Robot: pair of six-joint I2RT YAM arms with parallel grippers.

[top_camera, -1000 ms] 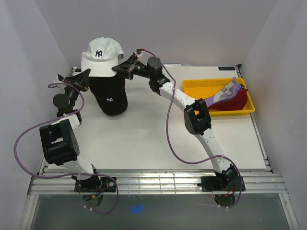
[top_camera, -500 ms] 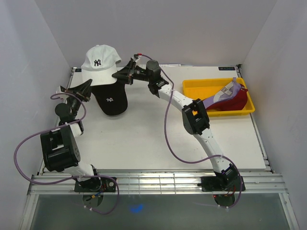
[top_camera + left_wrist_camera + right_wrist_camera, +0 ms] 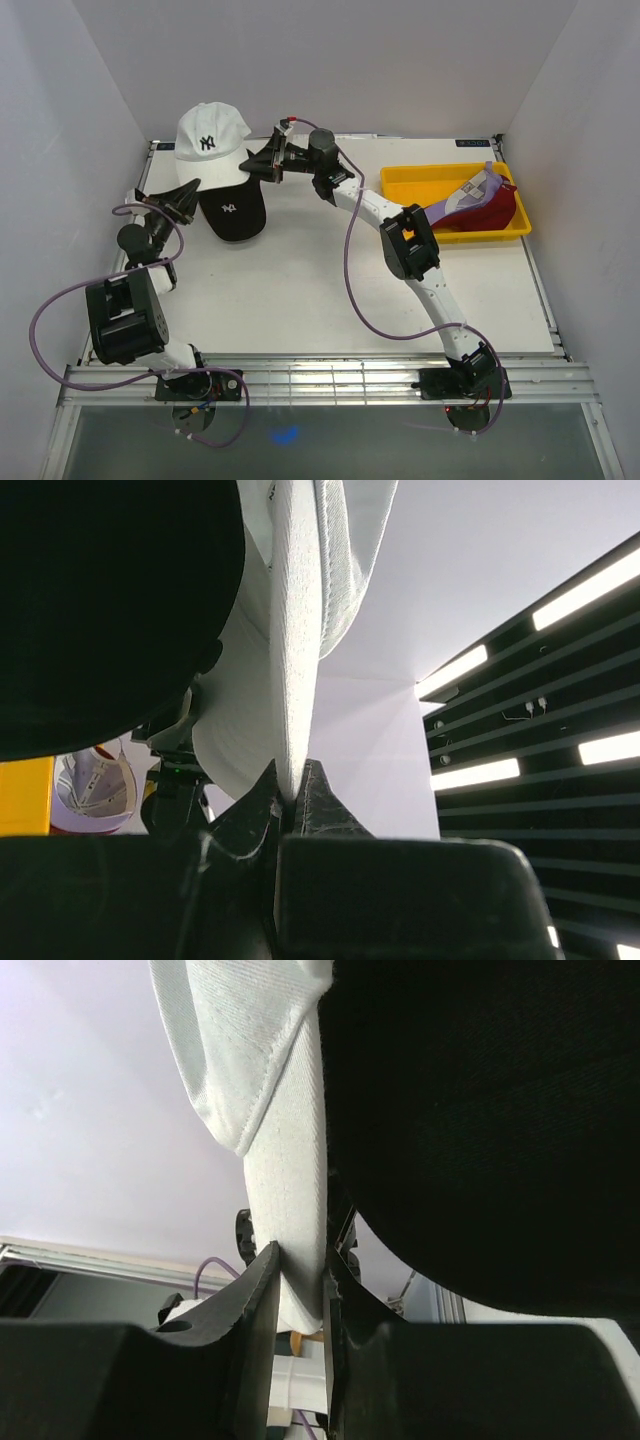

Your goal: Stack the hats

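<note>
A white hat (image 3: 212,132) with a dark NY logo hangs in the air over a black hat (image 3: 232,208) that lies on the table at the back left. My left gripper (image 3: 192,187) is shut on the white hat's left rim. My right gripper (image 3: 252,164) is shut on its right rim. In the left wrist view the white fabric (image 3: 295,660) runs down into my pinched left gripper (image 3: 293,792), with the black hat (image 3: 110,610) beside it. The right wrist view has the white rim (image 3: 290,1160) clamped in my right gripper (image 3: 300,1272), next to the black hat (image 3: 500,1110).
A yellow tray (image 3: 420,172) stands at the back right with a purple hat (image 3: 470,192) and a red hat (image 3: 503,212) in it. White walls close in the table on three sides. Purple cables loop off both arms.
Both grippers have come down and toward the near side with the white hat, which now hangs lower over the black hat. Both grips are unchanged.
</note>
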